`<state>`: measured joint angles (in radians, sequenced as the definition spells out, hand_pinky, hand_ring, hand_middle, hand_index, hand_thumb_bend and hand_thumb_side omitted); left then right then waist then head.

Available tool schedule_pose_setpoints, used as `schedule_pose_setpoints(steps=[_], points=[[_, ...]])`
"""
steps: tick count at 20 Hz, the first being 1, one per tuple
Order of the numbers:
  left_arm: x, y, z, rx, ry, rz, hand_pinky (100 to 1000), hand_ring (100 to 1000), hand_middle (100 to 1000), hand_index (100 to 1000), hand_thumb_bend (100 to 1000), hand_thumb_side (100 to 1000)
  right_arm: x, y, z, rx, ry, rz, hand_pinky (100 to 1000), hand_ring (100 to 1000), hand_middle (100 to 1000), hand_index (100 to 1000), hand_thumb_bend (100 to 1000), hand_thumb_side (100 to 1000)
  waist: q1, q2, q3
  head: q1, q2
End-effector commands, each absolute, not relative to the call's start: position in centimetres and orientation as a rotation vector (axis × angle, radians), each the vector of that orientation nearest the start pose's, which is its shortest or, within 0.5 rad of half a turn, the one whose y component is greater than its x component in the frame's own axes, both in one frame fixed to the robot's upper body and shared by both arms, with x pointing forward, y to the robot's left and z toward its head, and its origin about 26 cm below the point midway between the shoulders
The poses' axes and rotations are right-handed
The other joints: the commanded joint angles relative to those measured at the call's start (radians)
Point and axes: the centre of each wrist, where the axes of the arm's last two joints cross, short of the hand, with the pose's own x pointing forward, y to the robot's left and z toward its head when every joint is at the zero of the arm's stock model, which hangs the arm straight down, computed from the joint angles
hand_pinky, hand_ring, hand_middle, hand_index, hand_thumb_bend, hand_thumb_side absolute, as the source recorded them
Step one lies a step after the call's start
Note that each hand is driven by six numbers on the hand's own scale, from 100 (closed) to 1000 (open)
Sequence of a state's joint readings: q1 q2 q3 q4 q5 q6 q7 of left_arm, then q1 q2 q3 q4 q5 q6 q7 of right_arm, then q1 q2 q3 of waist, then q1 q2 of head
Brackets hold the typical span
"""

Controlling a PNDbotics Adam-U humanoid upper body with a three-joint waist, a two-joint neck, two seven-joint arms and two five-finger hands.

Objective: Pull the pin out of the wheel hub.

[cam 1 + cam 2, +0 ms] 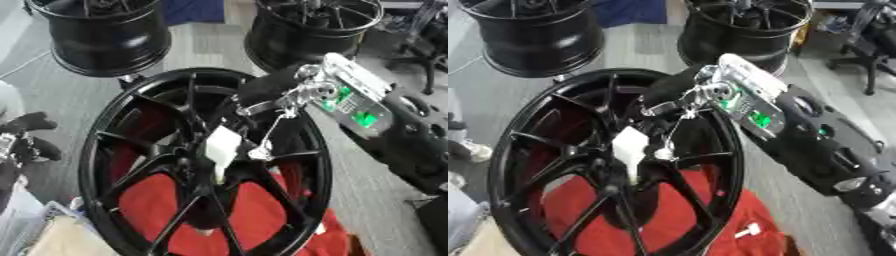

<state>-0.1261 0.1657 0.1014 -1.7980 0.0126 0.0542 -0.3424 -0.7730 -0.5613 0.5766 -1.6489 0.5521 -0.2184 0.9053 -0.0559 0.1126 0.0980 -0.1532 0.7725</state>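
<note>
A black spoked wheel lay flat over a red cloth at the centre of the scene, its open face turned toward the camera. The robot's right hand reached in from two o'clock, its dark fingers curled down over the spokes toward the hub. A pale, cream-coloured piece, apparently the pin, sat just above the hub between the spokes, directly below the fingers; whether the fingers were gripping it or only touching it could not be told. A thin silver rod ran from the hand down beside that piece.

The forearm behind the hand carried a silver plate with green lit patches; no lettering on it could be read, and no brand or label was legible on the wheel.

The left hand showed at nine o'clock in the left eye view, black fingers curled, well apart from the wheel and holding nothing visible.

Two more black wheels lay flat on the floor, one at eleven o'clock and one at one o'clock. A pale bin with light-coloured contents sat at seven o'clock.
</note>
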Motion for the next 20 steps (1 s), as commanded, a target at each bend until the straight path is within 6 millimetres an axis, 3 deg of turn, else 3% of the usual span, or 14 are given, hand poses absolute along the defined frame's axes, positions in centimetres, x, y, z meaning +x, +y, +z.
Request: schedule_pose_setpoints(steps=[1, 20], points=[[30.0, 28.6, 10.2, -0.067, -1.850, -0.417, 557, 529, 702, 835, 100, 821, 36.4, -16.2, 22.0, 0.454, 1.730, -3.084, 650, 527, 862, 950, 100, 481, 0.006, -0.008, 0.000, -0.002, -0.003], [30.0, 28.6, 10.2, -0.070, -1.849, -0.421, 559, 529, 701, 837, 100, 823, 34.0, -15.0, 23.3, 0.293, 1.808, -3.000, 622, 502, 803, 898, 100, 417, 0.003, -0.009, 0.002, -0.003, -0.003]])
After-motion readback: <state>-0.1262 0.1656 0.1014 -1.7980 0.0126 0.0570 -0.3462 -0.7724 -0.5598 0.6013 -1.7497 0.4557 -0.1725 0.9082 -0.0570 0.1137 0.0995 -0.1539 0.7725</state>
